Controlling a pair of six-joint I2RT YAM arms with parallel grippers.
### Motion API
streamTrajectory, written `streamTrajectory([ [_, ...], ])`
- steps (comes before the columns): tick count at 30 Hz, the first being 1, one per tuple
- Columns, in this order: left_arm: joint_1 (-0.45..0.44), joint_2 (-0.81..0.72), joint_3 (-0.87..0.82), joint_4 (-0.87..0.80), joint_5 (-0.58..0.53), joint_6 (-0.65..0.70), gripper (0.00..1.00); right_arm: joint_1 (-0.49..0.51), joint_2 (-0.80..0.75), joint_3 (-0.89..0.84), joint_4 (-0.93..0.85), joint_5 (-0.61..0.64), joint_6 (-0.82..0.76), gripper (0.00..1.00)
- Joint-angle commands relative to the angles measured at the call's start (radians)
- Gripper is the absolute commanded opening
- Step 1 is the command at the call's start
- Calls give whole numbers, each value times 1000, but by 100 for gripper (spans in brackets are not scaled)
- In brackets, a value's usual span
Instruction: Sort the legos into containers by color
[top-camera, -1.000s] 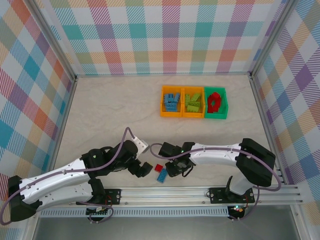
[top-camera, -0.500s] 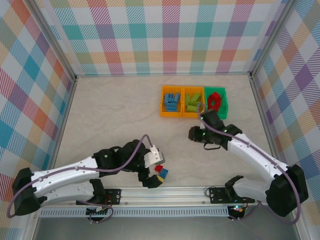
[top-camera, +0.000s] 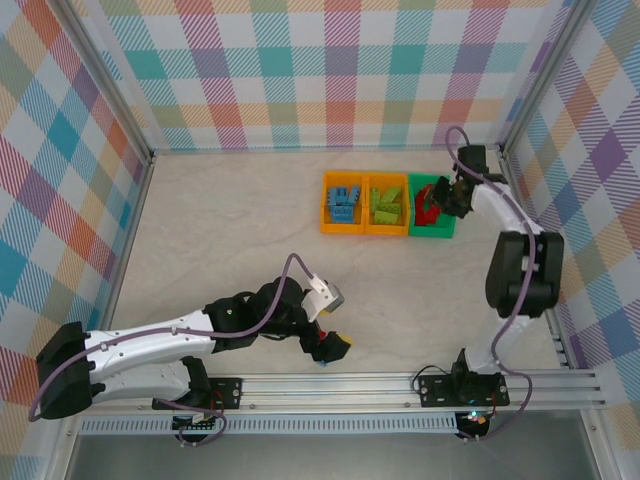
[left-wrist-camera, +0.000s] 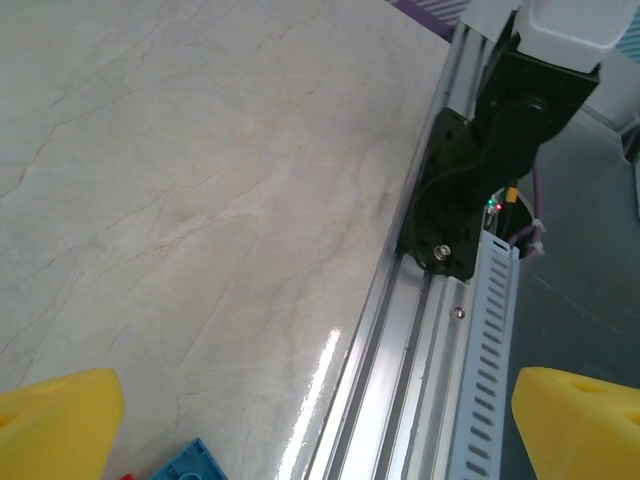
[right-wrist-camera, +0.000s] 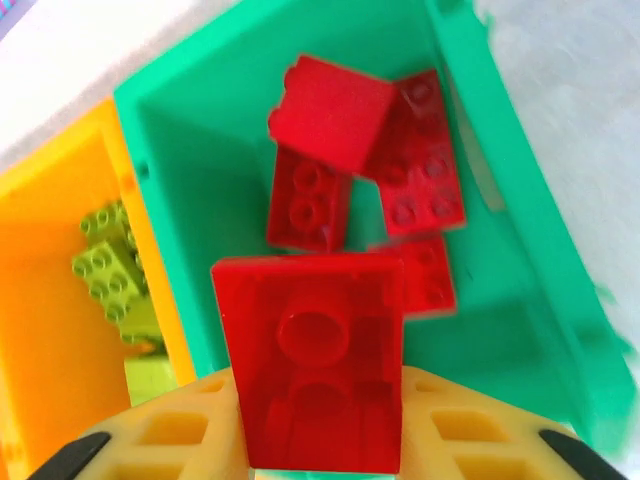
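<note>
My right gripper (top-camera: 441, 199) hangs over the green bin (top-camera: 432, 234), shut on a red brick (right-wrist-camera: 312, 360) that shows its hollow underside between the yellow fingers (right-wrist-camera: 170, 435). Below it, several red legos (right-wrist-camera: 400, 170) lie in the green bin (right-wrist-camera: 480, 150). The middle orange bin (top-camera: 386, 231) holds lime legos (right-wrist-camera: 110, 260), and the left orange bin (top-camera: 326, 205) holds blue legos (top-camera: 344, 202). My left gripper (top-camera: 330, 345) stands open well above the table near the front rail. A blue brick (left-wrist-camera: 190, 462) lies well below its yellow fingertips (left-wrist-camera: 55, 420).
The aluminium rail (left-wrist-camera: 400, 360) and the right arm's black base mount (left-wrist-camera: 470, 190) run along the table's front edge, close to the left gripper. Plaid walls close in the table on three sides. The three bins stand side by side at the back right.
The right arm swung from the front middle of the table to the green bin, carrying the red brick. The left gripper moved right near the front rail.
</note>
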Motion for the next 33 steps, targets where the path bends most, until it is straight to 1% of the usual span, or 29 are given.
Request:
streamTrajectory([
  [1,-13,-30,-15,25,-98,-89,100,5,71,125,-90,22,-37,42],
  [6,-13,-77,-21,-41,-230,-159,100,5,84,189,-139,33,-56,51],
  [9,-13,-98,-30,-59,-300,-198,100,6,41,175,-155,17,-57,51],
  [11,-13,-111,-32,-76,-358,-260,100,6,-19,128,-146,-28,-48,51],
  [12,-12,-114,-30,-93,-394,-299,100,8,-52,102,-142,-52,-43,52],
  [15,-10,-131,-21,-189,-540,-506,97,34,-196,-20,-120,-106,-30,56],
  [18,-10,-140,-30,-292,-615,-735,95,95,-388,-164,-100,-148,-20,60],
  [19,-9,-137,-30,-322,-611,-806,93,125,-458,-215,-97,-165,-23,63],
  [20,-12,-127,-31,-327,-581,-835,91,157,-527,-264,-94,-184,-26,66],
  [22,-27,-88,-31,-309,-488,-830,91,223,-648,-351,-96,-199,-19,72],
  [24,-71,-29,-1,-328,-449,-828,91,275,-742,-425,-114,-199,-2,77],
  [25,-107,0,19,-349,-453,-820,91,296,-788,-464,-136,-191,15,81],
  [27,-187,65,56,-394,-478,-804,91,311,-863,-528,-187,-198,33,89],
  [29,-252,135,80,-425,-484,-786,92,313,-933,-582,-244,-204,46,95],
  [31,-279,197,88,-422,-468,-767,92,314,-989,-620,-273,-200,58,99],
  [33,-287,246,93,-387,-447,-737,92,314,-1023,-651,-276,-197,56,100],
])
